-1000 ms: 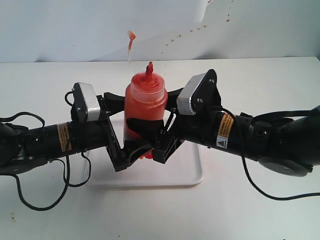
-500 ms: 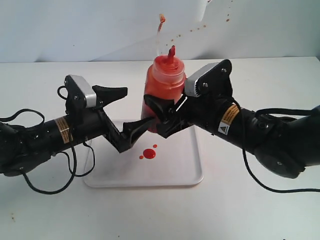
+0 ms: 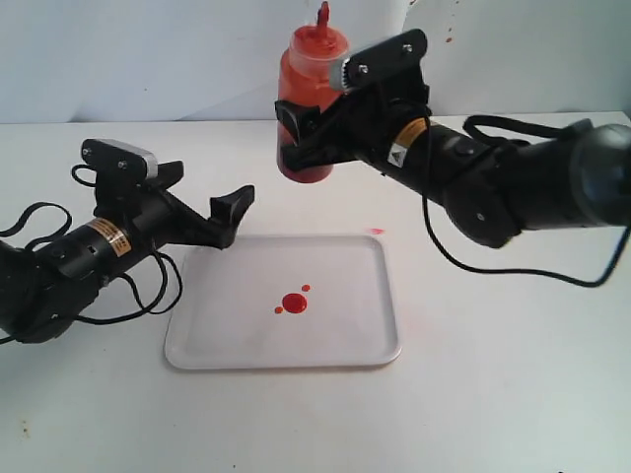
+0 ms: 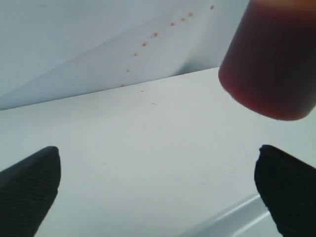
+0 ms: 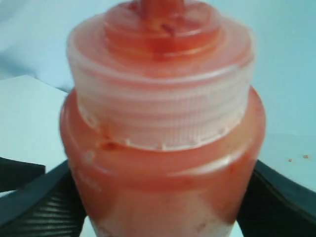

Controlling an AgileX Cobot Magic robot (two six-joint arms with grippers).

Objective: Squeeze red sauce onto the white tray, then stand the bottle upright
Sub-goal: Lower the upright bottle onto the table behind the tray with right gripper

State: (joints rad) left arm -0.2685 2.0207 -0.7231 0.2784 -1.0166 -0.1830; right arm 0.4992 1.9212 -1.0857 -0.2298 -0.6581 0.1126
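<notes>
Right gripper [image 3: 304, 138] clamps the bottle [image 3: 311, 69] upright, clear of the tabletop [image 3: 493, 374]; left gripper [image 3: 209, 187] spread wide (empty); red sauce [image 3: 294, 303] on white tray [image 3: 345, 340].

sauce [image 3: 293, 303] on tray [image 3: 347, 333], bottle [image 3: 308, 71] aloft behind

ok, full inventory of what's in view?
bottle: 1, orange-red, upright in the air beyond the tray
tray: 1, white, mid-table
sauce: 1 blob plus small drops, red, on the tray
table: 1, white
backdrop: 1, pale grey, red specks
arms: 2, black, left and right
left pincer: open, empty, by the tray's left edge
right pincer: shut on the bottle
</notes>
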